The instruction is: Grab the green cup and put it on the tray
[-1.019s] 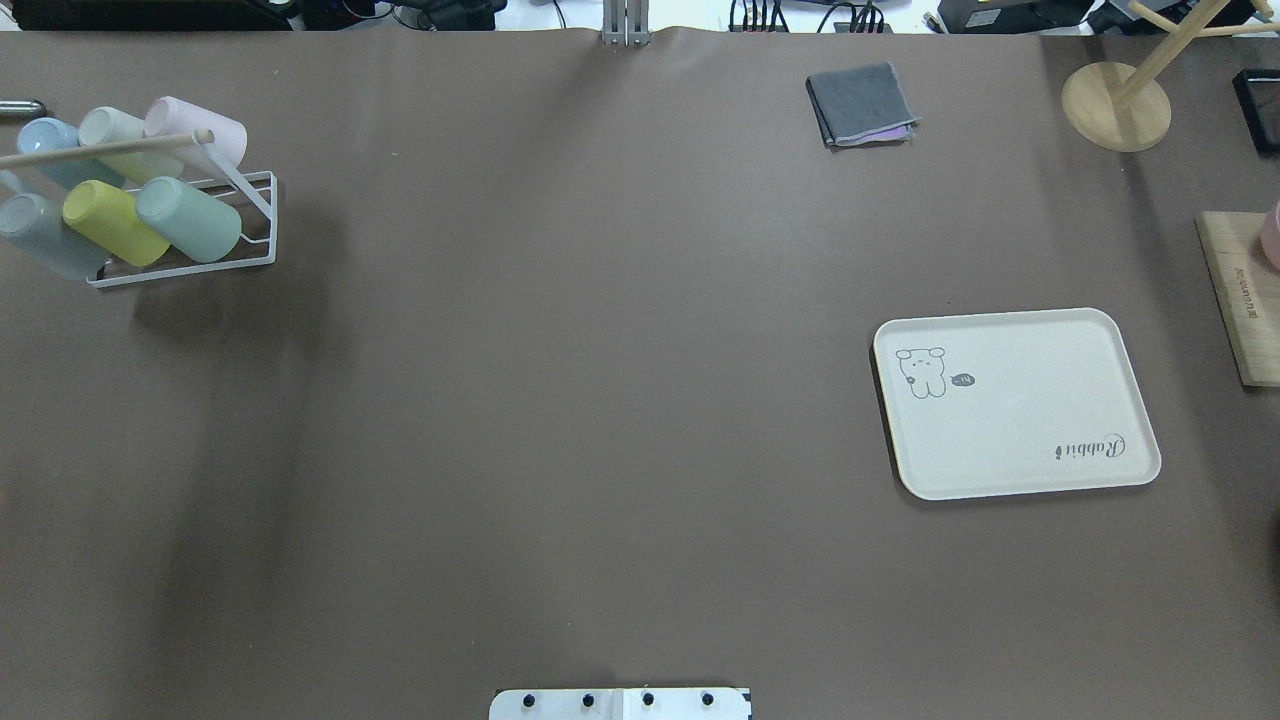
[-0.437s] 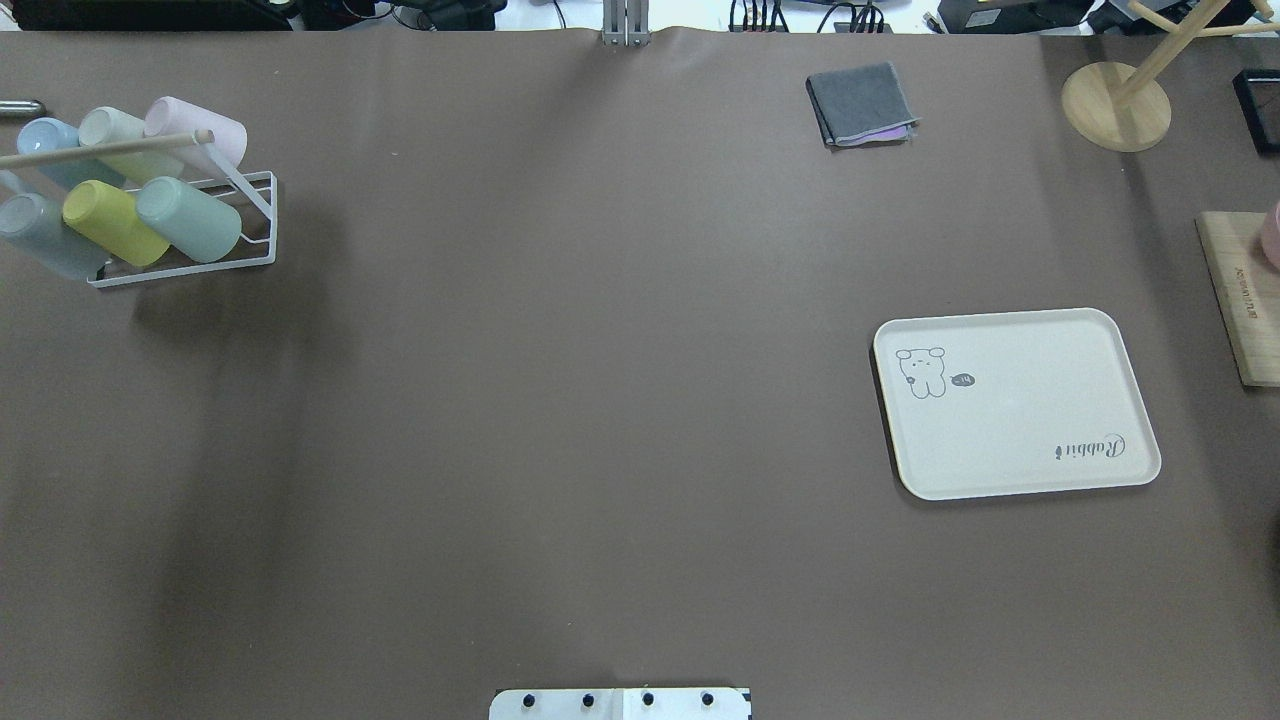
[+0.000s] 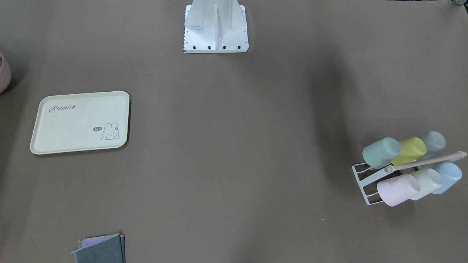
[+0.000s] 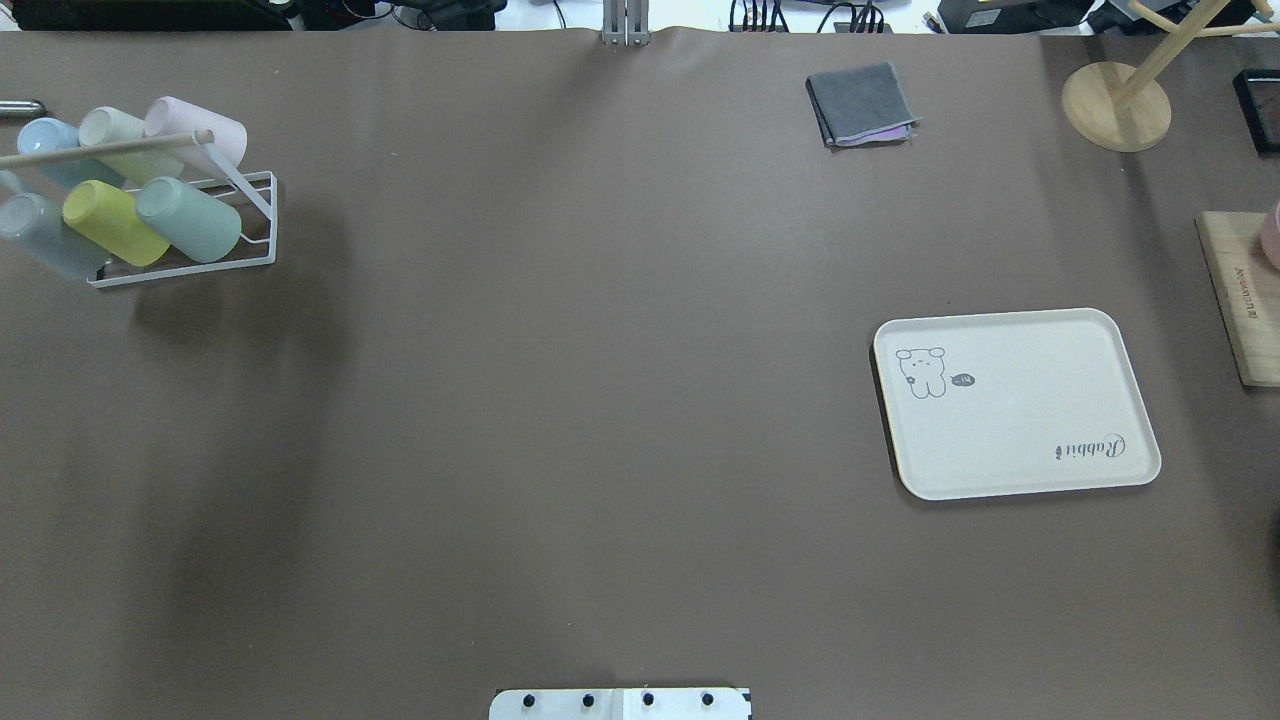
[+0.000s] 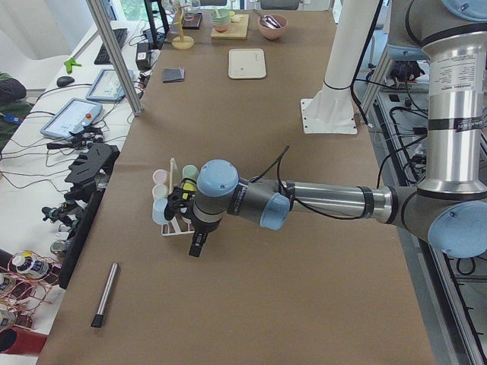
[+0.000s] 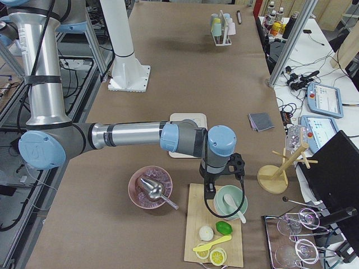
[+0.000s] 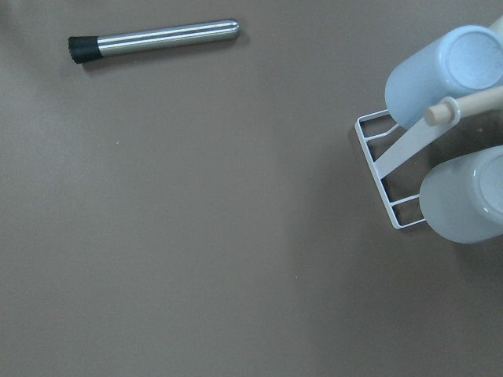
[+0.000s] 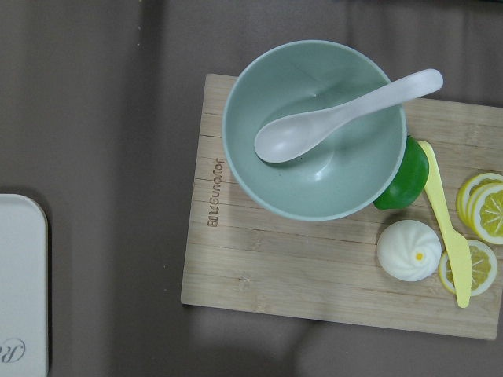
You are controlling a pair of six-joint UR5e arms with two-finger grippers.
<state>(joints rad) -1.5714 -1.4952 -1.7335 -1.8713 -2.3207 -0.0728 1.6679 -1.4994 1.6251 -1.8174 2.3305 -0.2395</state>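
The green cup (image 4: pixel 190 218) lies tilted on a white wire rack (image 4: pixel 268 222) at the table's far left, next to a yellow cup (image 4: pixel 112 222); it also shows in the front view (image 3: pixel 380 151). The cream tray (image 4: pixel 1015 400) with "Rabbit" script lies empty at the right. Neither gripper shows in the overhead view. In the exterior left view my left gripper (image 5: pixel 198 245) hangs just beside the rack's outer end. In the exterior right view my right gripper (image 6: pixel 209 190) hangs over a wooden board beyond the tray. I cannot tell whether either is open or shut.
Pink, pale green, blue and grey-blue cups share the rack. A metal rod (image 7: pixel 153 38) lies on the table past the rack. A green bowl (image 8: pixel 314 129) with a spoon sits on the wooden board (image 8: pixel 259 275). A grey cloth (image 4: pixel 860 103) and a wooden stand (image 4: pixel 1115 105) are at the back right.
The cups, rack and tray have not moved. A faint shadow on the table's left side has shifted a little.
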